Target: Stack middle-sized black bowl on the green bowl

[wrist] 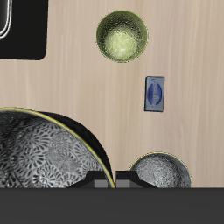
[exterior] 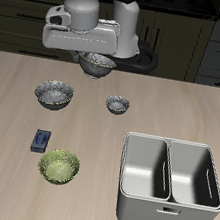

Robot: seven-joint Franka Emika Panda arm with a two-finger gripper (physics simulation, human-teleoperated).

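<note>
My gripper (exterior: 98, 58) is shut on the rim of the middle-sized black bowl (exterior: 97, 66) and holds it in the air above the back of the table. In the wrist view this bowl (wrist: 44, 162) hangs close by the gripper (wrist: 112, 183), its mottled silvery inside showing. The green bowl (exterior: 59, 166) stands empty near the table's front edge, well apart from the gripper; it also shows in the wrist view (wrist: 122, 35).
The larger dark bowl (exterior: 54, 94) (wrist: 160, 171) and the smallest dark bowl (exterior: 117, 104) stand mid-table. A small blue flat item (exterior: 41, 139) (wrist: 155, 94) lies between the larger bowl and the green bowl. A grey two-compartment bin (exterior: 172, 144) stands near the front edge.
</note>
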